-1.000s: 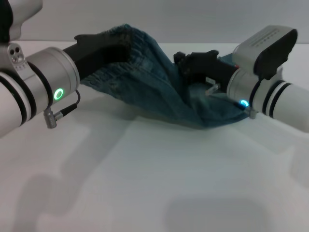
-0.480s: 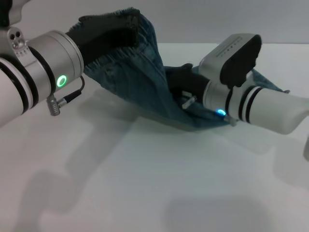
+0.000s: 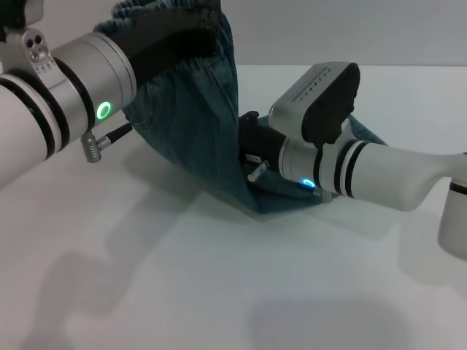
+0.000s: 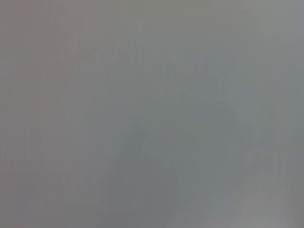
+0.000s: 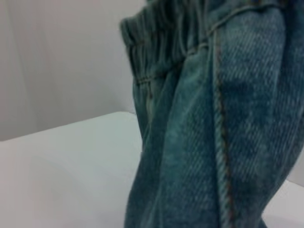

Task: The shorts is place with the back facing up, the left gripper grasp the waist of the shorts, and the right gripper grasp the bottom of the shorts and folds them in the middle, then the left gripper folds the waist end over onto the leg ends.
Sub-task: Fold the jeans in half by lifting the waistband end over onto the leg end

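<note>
Left gripper (image 3: 191,40) raised near far-left part of table (image 3: 219,292), pinching waist of the shorts (image 3: 186,67); ruffled elastic band bunched around black claw. Shorts (image 3: 197,131) hang from it as draped sheet, sloping down to table near centre, lower fold resting on surface. Right gripper (image 3: 248,149) low over table, right of centre, buried in denim at lower end; cannot tell whether fingers closed. Right wrist view: gathered band and denim seam close up. Left wrist view: plain grey only.
</note>
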Robot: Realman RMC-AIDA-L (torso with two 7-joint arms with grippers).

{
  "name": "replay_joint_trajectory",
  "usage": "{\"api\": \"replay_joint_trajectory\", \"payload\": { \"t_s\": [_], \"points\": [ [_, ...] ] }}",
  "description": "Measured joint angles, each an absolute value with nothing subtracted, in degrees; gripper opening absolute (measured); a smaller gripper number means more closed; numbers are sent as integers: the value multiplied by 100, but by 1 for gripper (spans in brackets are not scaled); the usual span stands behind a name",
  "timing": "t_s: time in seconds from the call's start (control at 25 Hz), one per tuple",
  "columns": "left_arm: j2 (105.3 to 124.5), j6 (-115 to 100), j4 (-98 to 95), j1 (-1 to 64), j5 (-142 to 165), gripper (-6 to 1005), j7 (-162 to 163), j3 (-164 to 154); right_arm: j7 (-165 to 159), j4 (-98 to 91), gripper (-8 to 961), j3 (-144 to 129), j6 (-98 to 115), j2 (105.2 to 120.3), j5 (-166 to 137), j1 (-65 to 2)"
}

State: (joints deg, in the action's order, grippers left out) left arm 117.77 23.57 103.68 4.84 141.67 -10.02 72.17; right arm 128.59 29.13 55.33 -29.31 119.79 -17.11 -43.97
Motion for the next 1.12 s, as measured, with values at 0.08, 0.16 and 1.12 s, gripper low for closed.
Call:
{"api": "replay_joint_trajectory", "payload": {
  "t_s": [0.08, 0.16, 1.12],
  "points": [
    [11777, 2325, 10312, 485, 14167, 36, -1002, 7216, 12994, 2916, -1, 5561, -2822, 11980, -1710, -4360],
    [11778, 2296, 10249, 478, 14167, 38, -1002, 7215, 13275, 2900, -1, 5726, -2753, 11979, -1708, -4260],
    [11777, 2142, 10252, 616, 14158, 64, -1085, 7143, 12814, 3019, -1, 5393, -2707, 11987, -1710, -4033]
  ]
}}
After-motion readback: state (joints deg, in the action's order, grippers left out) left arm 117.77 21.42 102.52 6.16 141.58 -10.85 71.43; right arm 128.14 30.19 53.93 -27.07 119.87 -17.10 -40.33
